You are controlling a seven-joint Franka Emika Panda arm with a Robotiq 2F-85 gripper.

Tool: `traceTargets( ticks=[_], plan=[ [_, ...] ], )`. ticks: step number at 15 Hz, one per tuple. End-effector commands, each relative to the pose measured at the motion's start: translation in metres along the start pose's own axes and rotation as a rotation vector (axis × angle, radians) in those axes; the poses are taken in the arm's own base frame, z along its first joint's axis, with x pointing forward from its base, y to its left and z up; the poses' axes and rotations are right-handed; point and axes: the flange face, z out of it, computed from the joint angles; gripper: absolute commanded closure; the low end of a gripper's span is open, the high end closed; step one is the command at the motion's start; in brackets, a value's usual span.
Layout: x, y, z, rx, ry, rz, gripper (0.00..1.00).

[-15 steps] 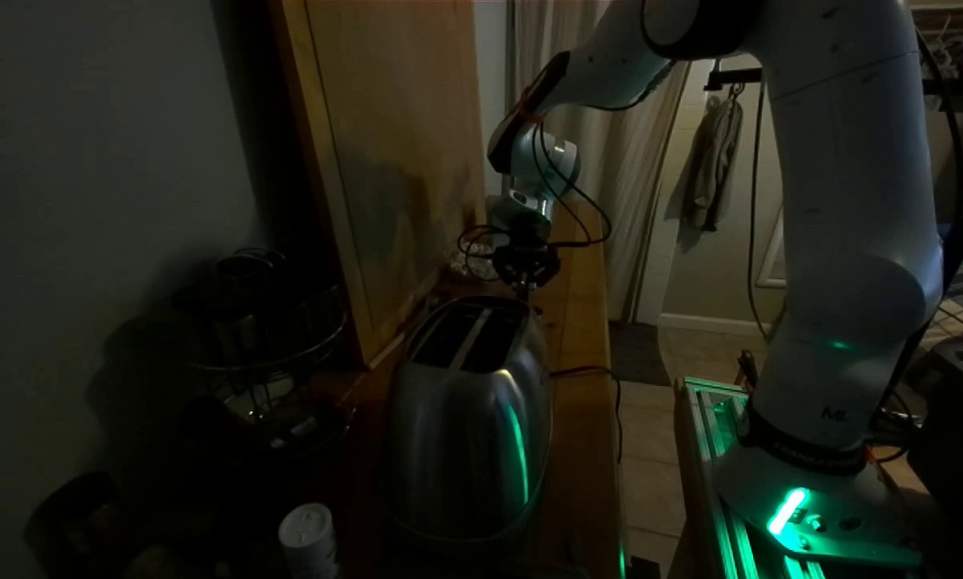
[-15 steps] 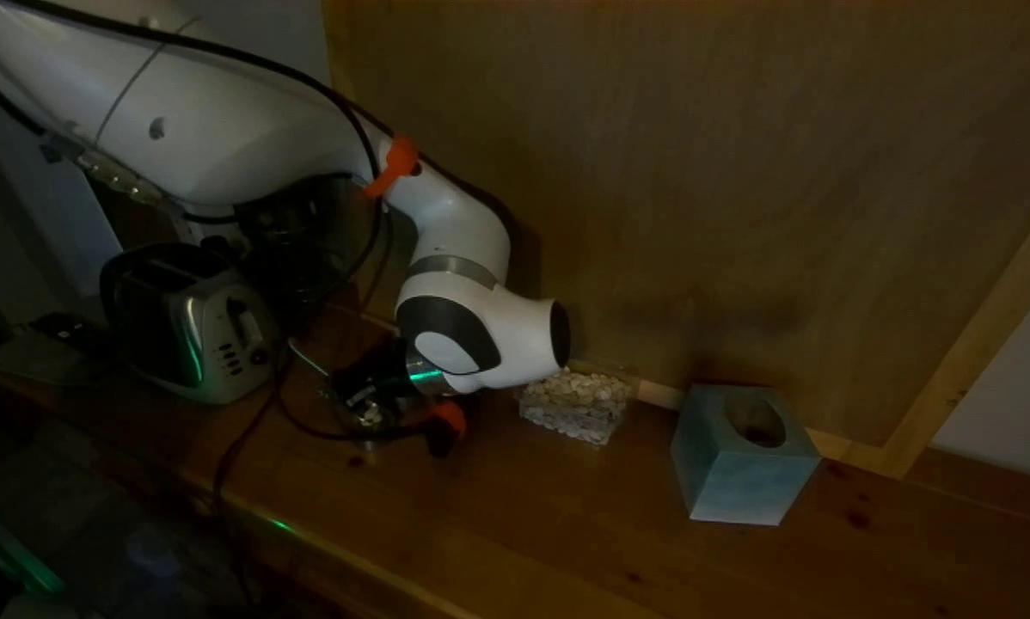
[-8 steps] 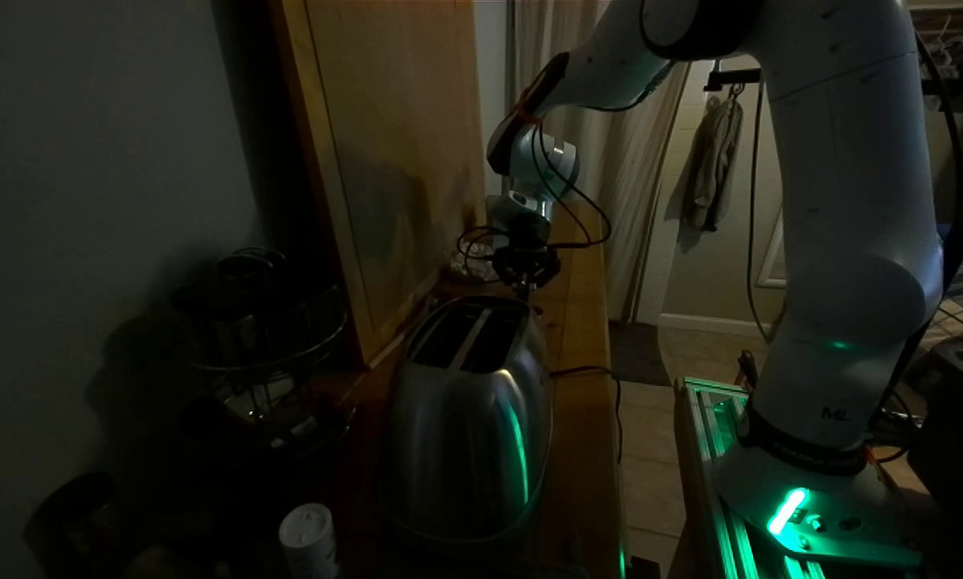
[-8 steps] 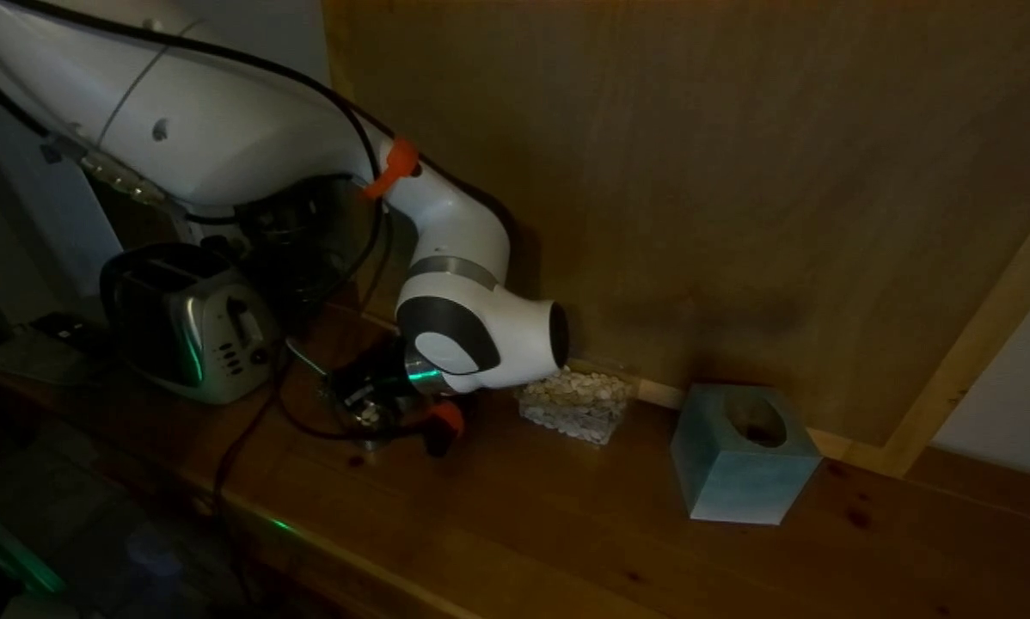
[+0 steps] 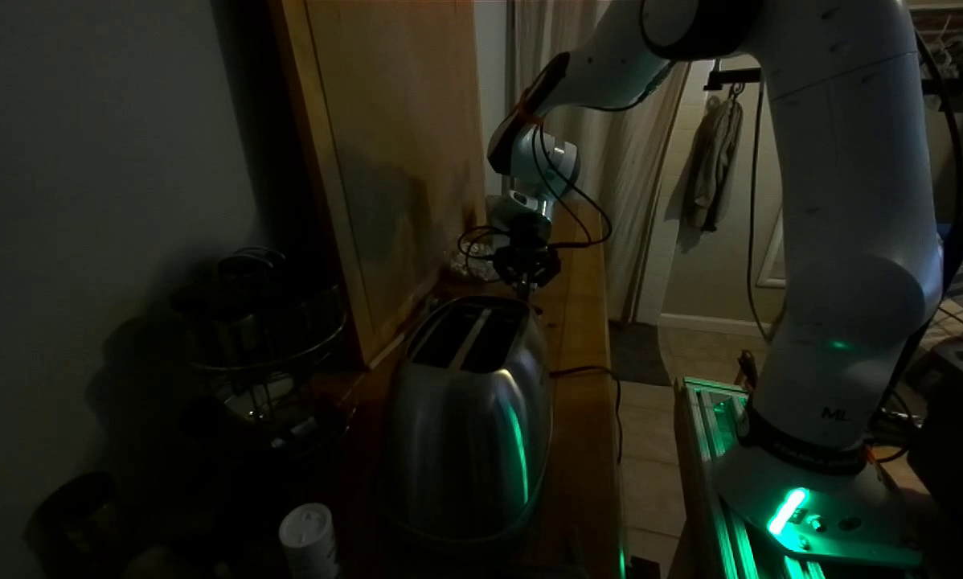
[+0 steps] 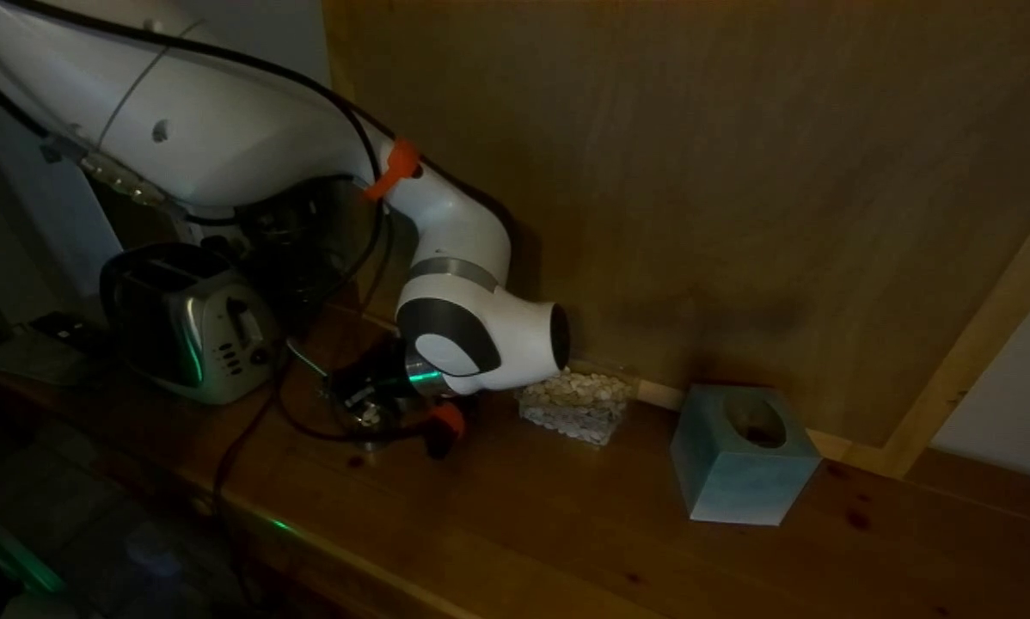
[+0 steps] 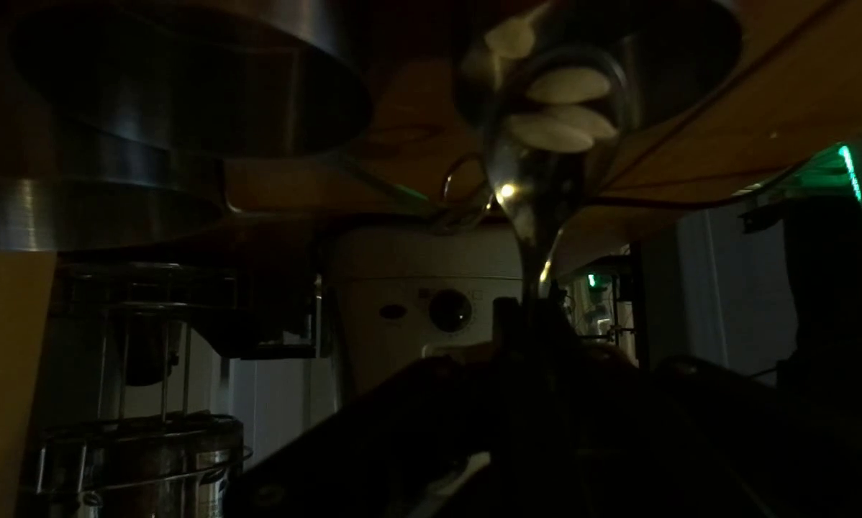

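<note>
My gripper (image 7: 535,316) is shut on a metal spoon (image 7: 539,219); the wrist picture looks upside down. Several pale flat seed-like pieces (image 7: 557,129) lie in the spoon's bowl. The bowl overlaps a round metal cup (image 7: 679,65) in the wrist view; I cannot tell if they touch. Another pale patch at the cup may be a piece or a reflection. Two more metal vessels show in the wrist view, one upper left (image 7: 186,93) and one at the left (image 7: 78,216). In both exterior views the dark gripper (image 5: 526,273) (image 6: 364,387) is low over the counter, beyond the toaster.
A silver toaster (image 5: 469,450) (image 6: 214,335) stands on the wooden counter (image 6: 524,524). A clear container of pale pieces (image 6: 577,404) and a blue tissue box (image 6: 743,464) stand along the wooden panel. A dark wire rack (image 5: 264,338) and a white-lidded container (image 5: 306,531) are near the toaster. Cables hang by the wrist.
</note>
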Motion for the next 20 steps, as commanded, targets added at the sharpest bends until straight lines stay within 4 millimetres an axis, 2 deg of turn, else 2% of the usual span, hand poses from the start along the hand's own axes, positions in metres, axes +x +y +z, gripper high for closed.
traceTargets(
  ticks=[1, 2, 3, 4, 10, 11, 13, 14, 16, 17, 18, 20],
  plan=[
    [0.0027, 0.0006, -0.0038, 0.004, 0.005, -0.018, 0.98],
    [0.0003, 0.001, -0.0075, -0.028, -0.031, -0.005, 0.98],
    [0.0033, 0.0004, -0.0022, 0.011, 0.015, -0.027, 0.98],
    [-0.0004, 0.0014, -0.0077, -0.03, -0.043, -0.004, 0.98],
    [0.0043, -0.0009, -0.0011, 0.019, 0.015, -0.038, 0.98],
    [0.0017, -0.0004, -0.0047, -0.015, -0.022, -0.018, 0.98],
    [0.0044, -0.0016, -0.0008, 0.022, 0.018, -0.035, 0.98],
    [0.0007, -0.0014, -0.0092, -0.035, -0.042, -0.001, 0.98],
    [0.007, -0.0036, -0.0006, 0.031, 0.021, -0.046, 0.98],
    [0.0034, -0.0027, -0.0079, -0.027, -0.031, -0.014, 0.98],
    [0.0058, -0.0038, -0.0035, 0.007, 0.011, -0.031, 0.98],
    [0.0047, -0.0031, -0.0054, -0.007, -0.013, -0.022, 0.98]
  ],
)
